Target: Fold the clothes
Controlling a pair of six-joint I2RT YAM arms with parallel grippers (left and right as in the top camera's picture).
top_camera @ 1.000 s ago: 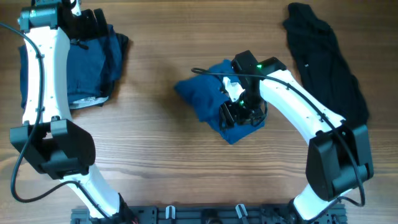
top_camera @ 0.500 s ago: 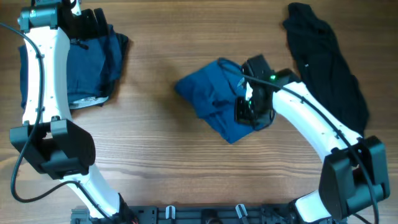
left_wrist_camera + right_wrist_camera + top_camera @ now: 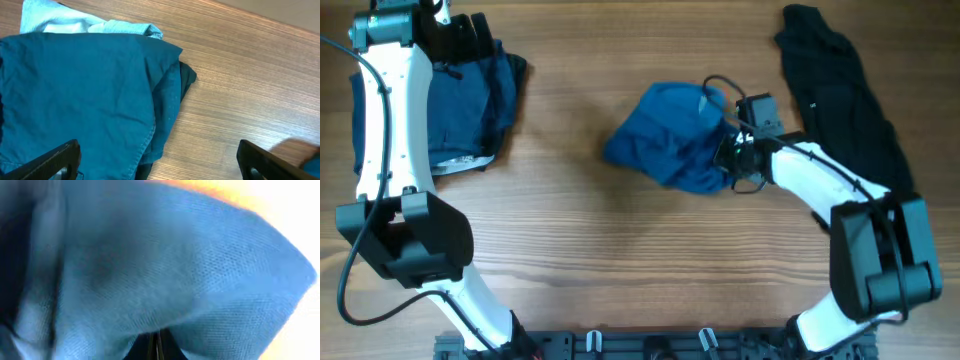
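Observation:
A crumpled blue garment [image 3: 670, 140] lies at the table's middle. My right gripper [image 3: 731, 156] is at its right edge, shut on a bunch of the fabric. In the right wrist view this blue cloth [image 3: 175, 265] fills the frame and is pinched between the shut jaws of the right gripper [image 3: 156, 349]. My left gripper [image 3: 468, 38] hangs open at the far left over a folded dark blue garment [image 3: 470, 95]. In the left wrist view that garment [image 3: 75, 90] lies flat below the left gripper [image 3: 157, 162], whose fingers [image 3: 52, 161] hold nothing.
A black garment [image 3: 840, 90] lies in a long heap at the far right. A pale blue cloth [image 3: 60, 22] shows under the folded garment's near edge. Bare wooden tabletop [image 3: 570, 230] runs along the front and between the piles.
My right gripper has shut on the blue garment and moved right and toward the far side, dragging the cloth's near part up and over. The left arm has not moved.

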